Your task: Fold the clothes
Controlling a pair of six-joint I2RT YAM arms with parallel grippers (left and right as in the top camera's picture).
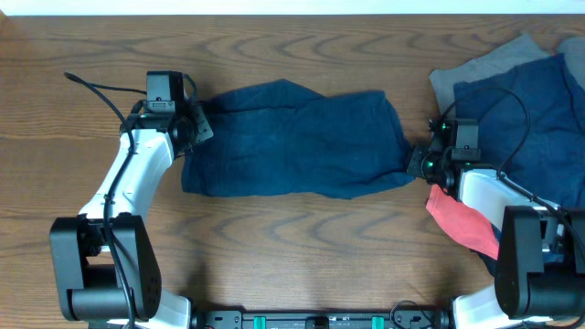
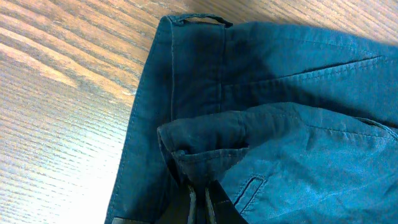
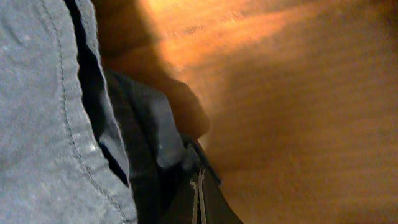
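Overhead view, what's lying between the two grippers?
The navy shorts, stretched out from the left gripper to the right gripper, as the overhead view shows.

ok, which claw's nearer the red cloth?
Right. The right claw is just above the red cloth, at the right edge of the shorts; the left claw is at their far left edge.

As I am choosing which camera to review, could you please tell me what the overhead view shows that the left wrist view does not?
Only overhead: the right pincer at one end of the navy shorts, and at the right a pile with a grey garment, another navy garment and a red cloth. Only left wrist: the belt loop and a bunched fold nipped by the left pincer. Both: the navy shorts lying on the wooden table.
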